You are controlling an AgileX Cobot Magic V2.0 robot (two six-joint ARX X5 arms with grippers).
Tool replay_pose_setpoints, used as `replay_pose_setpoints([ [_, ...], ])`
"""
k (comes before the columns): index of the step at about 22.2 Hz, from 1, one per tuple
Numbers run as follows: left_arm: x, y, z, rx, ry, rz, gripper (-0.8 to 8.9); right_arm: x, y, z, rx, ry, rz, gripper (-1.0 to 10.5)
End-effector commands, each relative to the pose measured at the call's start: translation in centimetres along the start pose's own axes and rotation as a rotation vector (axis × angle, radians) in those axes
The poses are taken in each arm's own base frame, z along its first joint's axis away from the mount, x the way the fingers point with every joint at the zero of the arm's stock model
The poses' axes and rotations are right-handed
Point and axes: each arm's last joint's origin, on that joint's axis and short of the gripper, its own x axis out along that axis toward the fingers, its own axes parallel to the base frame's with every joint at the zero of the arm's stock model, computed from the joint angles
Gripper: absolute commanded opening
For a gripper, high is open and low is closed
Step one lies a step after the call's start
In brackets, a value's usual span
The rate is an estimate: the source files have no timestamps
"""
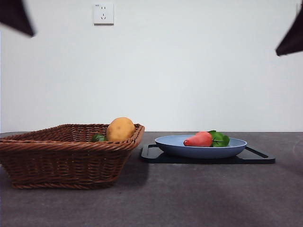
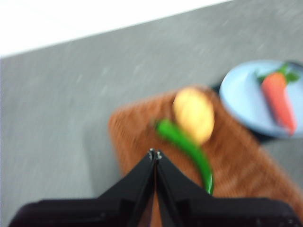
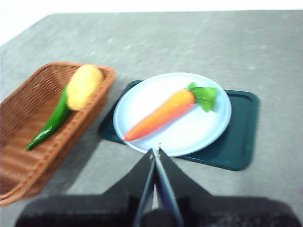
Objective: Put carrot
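Orange-red carrot (image 1: 199, 139) lies on its side in the blue plate (image 1: 200, 151), green leaves (image 1: 219, 138) at the thick end. In the right wrist view the carrot (image 3: 160, 114) goes diagonally across the plate (image 3: 210, 125), and nothing else is on the plate w/ it. The plate sits on a dark tray (image 1: 255, 156), which lies flat on the grey counter (image 1: 189, 198).

Just beside the tray, almost touching its edge, stands a brown wicker basket (image 1: 66, 158). Inside it is a yellowish potato (image 1: 120, 129) and a long green pepper (image 3: 49, 122); in the front view only a small green bit (image 1: 98, 138) shows over the rim, next to the potato. The basket wall is the nearest thing beside the plate; above the carrot itself nothing stands in the way.

Left gripper (image 2: 155, 153) is above the basket, jaws together, tips meeting, holding nothing. Right gripper (image 3: 155, 152) is above the counter near the plate's rim, jaws also together and empty, apart from the carrot. In the front view both arms show only as black tips at the top corners (image 1: 16, 16) and (image 1: 291, 35). A white wall socket (image 1: 103, 13) is on the wall behind.
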Motion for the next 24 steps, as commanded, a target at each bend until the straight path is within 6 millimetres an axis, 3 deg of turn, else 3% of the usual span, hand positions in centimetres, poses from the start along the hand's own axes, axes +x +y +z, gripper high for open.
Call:
replay_pose_setpoints([
  [1, -2.3, 0.4, -2.4, -0.049, -0.095, -0.01, 0.06, -0.4, -0.1, -0.7, 0.031, -0.056, -0.043, 0.0],
  [5, -4.6, 0.8, -3.9, -0.069, -0.158, -0.028, 0.08, -0.3, -0.6, -0.5, 0.039, -0.103, -0.194, 0.0],
  [18, -4.2, 0.7, -4.0, -0.063, -0.143, -0.033, 0.08, -0.3, -0.7, -0.5, 0.045, -0.105, -0.24, 0.0],
  [24, -7.3, 1.7, -4.6, -0.057, -0.243, 0.016, 0.08, -0.3, -0.7, -0.5, 0.045, -0.103, -0.238, 0.0],
])
